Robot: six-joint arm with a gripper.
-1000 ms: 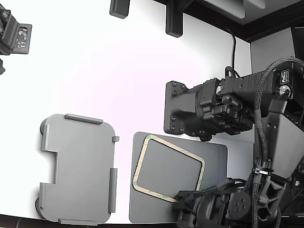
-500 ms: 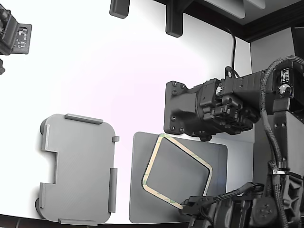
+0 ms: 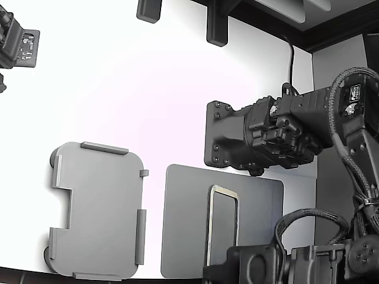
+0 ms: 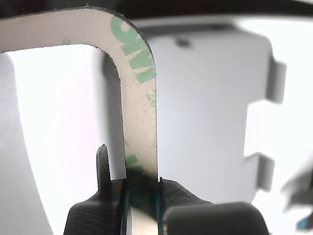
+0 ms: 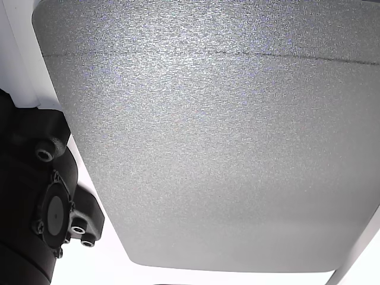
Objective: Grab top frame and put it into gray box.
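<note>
The top frame point(image 3: 209, 225), a thin tan ring with pale green patches, is lifted off the dark gray mat point(image 3: 183, 225) and stands tilted, so it looks narrow in the exterior view. My gripper point(image 3: 228, 257) holds its near edge at the bottom of that view. In the wrist view the two fingers point(image 4: 168, 193) are shut on one side of the top frame point(image 4: 139, 98). The gray box point(image 3: 98, 210), a light gray tray with edge tabs, lies to the exterior view's left. It shows blurred behind the frame as the gray box point(image 4: 210, 107) in the wrist view.
A second black arm point(image 3: 254, 139) hangs over the mat's far edge at the exterior view's right. Its camera sees the mat point(image 5: 214, 130) from close up. A black device point(image 3: 18, 44) sits at the far left corner of the white table point(image 3: 118, 89).
The frame has gone from lying flat on the mat to raised and turned steeply on edge. My gripper's arm has shifted right along the exterior view's bottom edge.
</note>
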